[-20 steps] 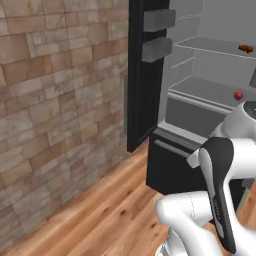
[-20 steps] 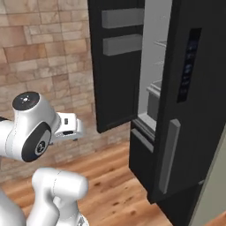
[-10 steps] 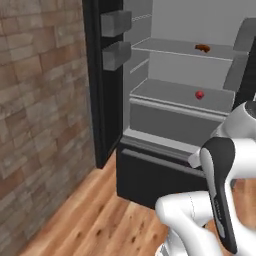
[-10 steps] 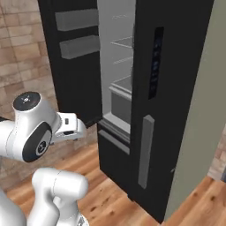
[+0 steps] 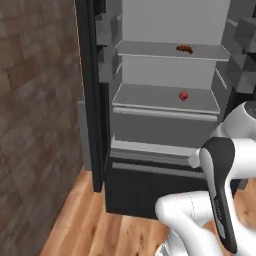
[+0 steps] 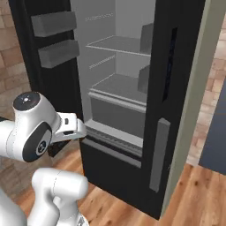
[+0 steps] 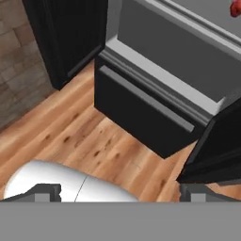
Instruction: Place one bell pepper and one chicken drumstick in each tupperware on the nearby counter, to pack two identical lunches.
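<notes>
the gripper (image 7: 120, 190) is wide open and holds nothing, while the bell pepper (image 5: 183, 96) lies far on the lower fridge shelf (image 5: 150, 98) below the chicken drumstick (image 5: 185, 48), so a reach from here may hit the shelf edge.

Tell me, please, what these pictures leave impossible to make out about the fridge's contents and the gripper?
- Chicken drumstick, left base view: too small to judge its shape.
- Bell pepper, hand view: cut off by the top right corner.
- Fridge shelves, right base view: partly hidden behind the dark door.
- Gripper, hand view: only its fingertips show.
</notes>
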